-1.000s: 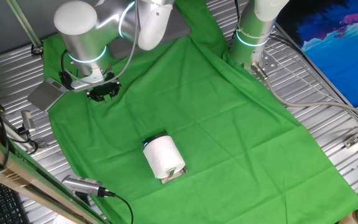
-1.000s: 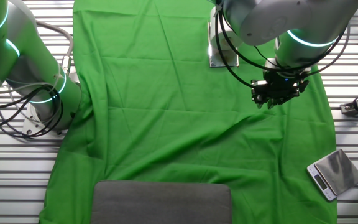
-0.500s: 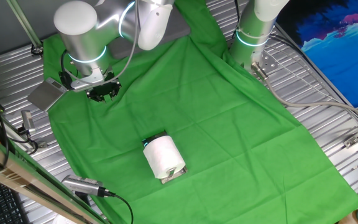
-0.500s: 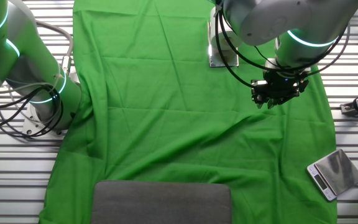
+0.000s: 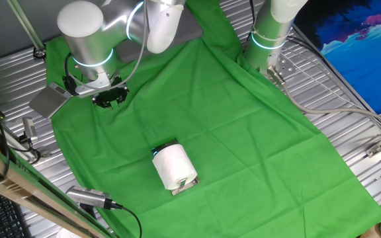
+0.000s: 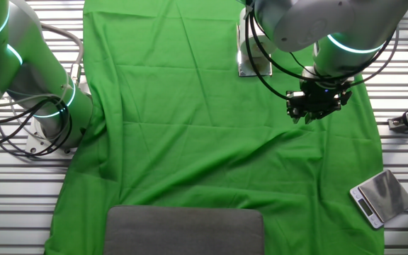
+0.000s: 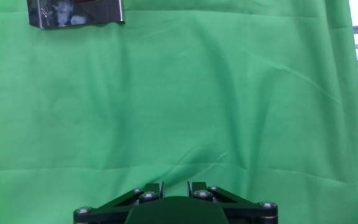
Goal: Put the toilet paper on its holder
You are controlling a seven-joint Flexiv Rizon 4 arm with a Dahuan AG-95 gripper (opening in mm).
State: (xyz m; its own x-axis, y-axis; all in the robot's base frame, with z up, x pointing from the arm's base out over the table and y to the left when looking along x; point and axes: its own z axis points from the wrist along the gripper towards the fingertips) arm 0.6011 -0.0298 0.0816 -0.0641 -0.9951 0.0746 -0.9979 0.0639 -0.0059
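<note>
The white toilet paper [image 5: 174, 166] lies on its side on the chrome holder [image 5: 186, 187] at the front of the green cloth, with the bar through its core. In the other fixed view the holder [image 6: 254, 65] shows at the top edge, and the roll is mostly hidden behind the arm. The hand view shows only the holder's shiny plate [image 7: 74, 13] at the top left. My gripper [image 5: 110, 98] hangs far from the roll, over the cloth's back left part. It also shows in the other fixed view [image 6: 317, 108] and the hand view [image 7: 174, 186]. Its fingers stand close together with nothing between them.
A flat shiny silver plate [image 5: 47, 101] lies off the cloth's edge by the gripper, also in the other fixed view [image 6: 381, 197]. A second arm's base [image 5: 268, 36] stands at the back. A dark grey pad [image 6: 184, 229] lies on the cloth's edge.
</note>
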